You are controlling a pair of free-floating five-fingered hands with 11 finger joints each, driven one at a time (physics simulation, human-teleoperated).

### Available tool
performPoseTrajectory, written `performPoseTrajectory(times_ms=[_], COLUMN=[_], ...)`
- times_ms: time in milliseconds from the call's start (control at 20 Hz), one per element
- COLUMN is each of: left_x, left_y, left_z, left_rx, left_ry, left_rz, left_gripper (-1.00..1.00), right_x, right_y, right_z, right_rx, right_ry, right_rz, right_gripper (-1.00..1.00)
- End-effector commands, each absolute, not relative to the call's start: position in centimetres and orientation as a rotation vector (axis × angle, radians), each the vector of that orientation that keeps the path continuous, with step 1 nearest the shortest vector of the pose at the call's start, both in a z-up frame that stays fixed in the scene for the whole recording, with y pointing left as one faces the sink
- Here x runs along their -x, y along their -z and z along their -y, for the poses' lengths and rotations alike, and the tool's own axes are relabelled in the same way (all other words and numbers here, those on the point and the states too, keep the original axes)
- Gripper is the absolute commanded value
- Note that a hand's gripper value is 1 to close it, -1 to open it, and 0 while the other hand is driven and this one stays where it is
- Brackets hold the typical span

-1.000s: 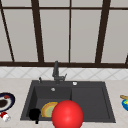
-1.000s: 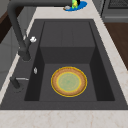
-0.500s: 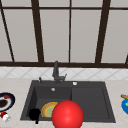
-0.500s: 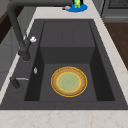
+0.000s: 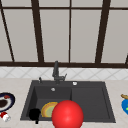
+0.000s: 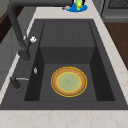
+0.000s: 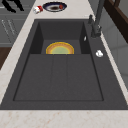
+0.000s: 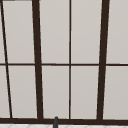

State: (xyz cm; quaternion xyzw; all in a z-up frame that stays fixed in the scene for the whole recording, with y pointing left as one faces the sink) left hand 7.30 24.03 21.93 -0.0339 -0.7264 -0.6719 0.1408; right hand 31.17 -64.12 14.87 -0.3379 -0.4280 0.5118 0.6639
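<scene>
**Left hand parked at sink front, plate in basin, both still**

Left hand (image 5: 34, 114) hung off the front-left corner of the sink (image 5: 90, 100), out over the counter (image 5: 15, 85) edge. It read as a dark blob from the front and a few black streaks from the right side, so I couldn't tell whether it was released or clenched. It wasn't touching anything.

The nearest thing was the yellow-orange plate (image 5: 48, 110). It lay flat on the floor of the left basin, at about 2 o'clock from the hand and clear of the basin walls. A red ball (image 5: 67, 115) sat at 3 o'clock from the hand, covering the plate's right edge in the front view. The faucet (image 5: 56, 71) was at 12 o'clock of the basin.

On the counter, a dark dish (image 5: 5, 101) sat at 9 o'clock of the sink with a small red-and-white item (image 5: 5, 116) just beside it. A blue dish (image 5: 125, 105) was at 3 o'clock.

My read on handling:
- The plate lay flat and low, so any approach should clear the front rim first and then drop straight down.
- The rim at 6 or 9 o'clock looked the most open. The 3 o'clock side was clear too, just hidden from the front by the ball.
- A flat plate gives little lip to grab, so expect it to slide on the basin floor.

Against 1.0 s and 0.5 s ago, the hand, plate and ball were all in the same spots.
</scene>
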Motion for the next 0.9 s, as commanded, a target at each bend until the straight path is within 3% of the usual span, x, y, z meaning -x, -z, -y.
performPoseTrajectory(times_ms=[0,350,850], left_x=[-7.3,-7.3,-7.3], left_y=[-21.9,-21.9,-21.9], left_z=[-24.0,-24.0,-24.0], left_rx=[0.098,0.098,0.098], left_ry=[1.94,1.94,1.94], left_rz=[2.098,2.098,2.098], left_gripper=[0.0,0.0,0.0], right_x=[-32.5,-34.6,-37.6], right_y=[-17.4,-22.0,-21.9], right_z=[64.1,61.5,57.0], right_rx=[0.797,0.809,0.969], right_ry=[-1.153,-1.166,-1.265], right_rz=[0.912,0.853,0.718], right_gripper=[-1.0,-1.0,-1.0])
